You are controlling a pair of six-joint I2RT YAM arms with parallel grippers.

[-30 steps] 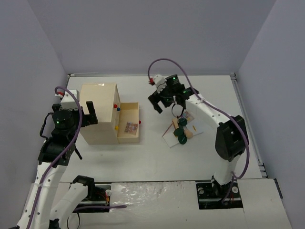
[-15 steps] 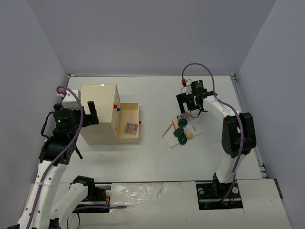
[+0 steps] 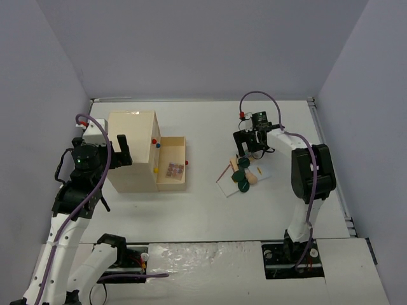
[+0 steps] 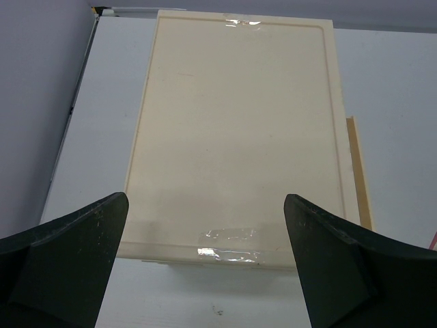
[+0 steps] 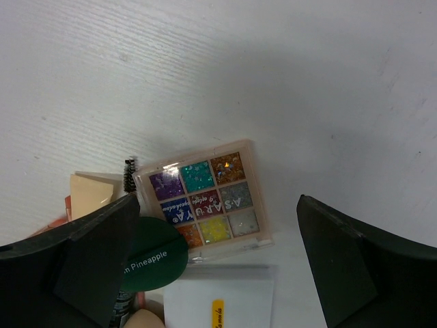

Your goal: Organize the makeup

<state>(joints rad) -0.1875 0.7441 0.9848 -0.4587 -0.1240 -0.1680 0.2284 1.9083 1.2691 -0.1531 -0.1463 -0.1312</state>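
Note:
The makeup lies in a small pile [image 3: 241, 173] right of centre. In the right wrist view I see a multicoloured palette [image 5: 201, 201], a dark green round compact [image 5: 153, 254] overlapping its corner, a white card [image 5: 222, 301], a beige piece [image 5: 92, 193] and a small brush [image 5: 128, 174]. My right gripper [image 5: 218, 266] is open and empty, straddling the palette from above; it hangs over the pile's far end in the top view [image 3: 248, 147]. A second palette [image 3: 173, 169] lies in the open drawer [image 3: 181, 146]. My left gripper [image 4: 205, 260] is open and empty over the cream box [image 4: 239, 130].
The cream box [image 3: 132, 151] with coloured knobs stands left of centre, its drawer pulled out toward the right. Reddish-pink pencils [image 3: 226, 171] stick out of the pile's left side. Grey walls close the table on three sides.
My right gripper has swung right from near the table's middle and settled over the far end of the makeup pile. The left arm has not moved.

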